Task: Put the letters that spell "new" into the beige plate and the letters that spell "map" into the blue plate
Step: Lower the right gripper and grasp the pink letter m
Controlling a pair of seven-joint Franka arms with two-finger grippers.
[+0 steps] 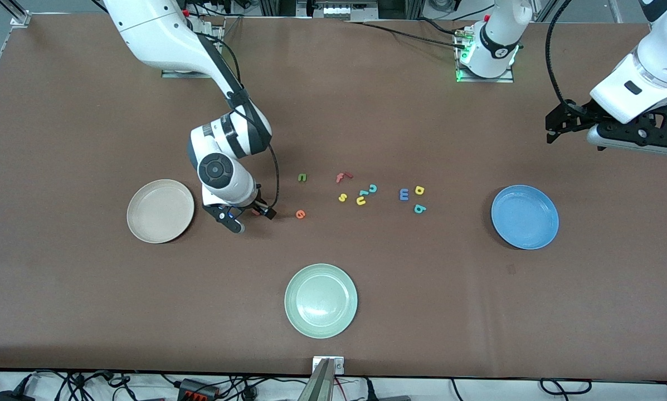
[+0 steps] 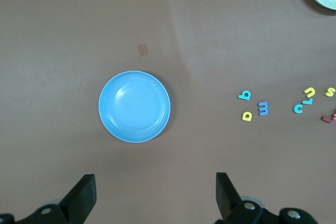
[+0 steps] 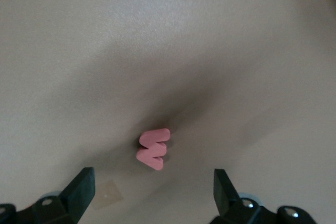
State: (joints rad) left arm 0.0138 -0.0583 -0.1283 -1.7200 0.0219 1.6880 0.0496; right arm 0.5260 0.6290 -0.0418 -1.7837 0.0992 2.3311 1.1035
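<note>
Right gripper (image 1: pixel 247 218) sits low at center-left of the front view, fingers wide around the pink w (image 3: pixel 153 149), while the left gripper (image 2: pixel 155 195) waits wide open above the blue plate (image 2: pixel 134 106).

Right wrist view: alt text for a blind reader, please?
A pink-red w lies flat on the brown table, apart from the open right gripper, whose two dark fingertips frame it from either side.
</note>
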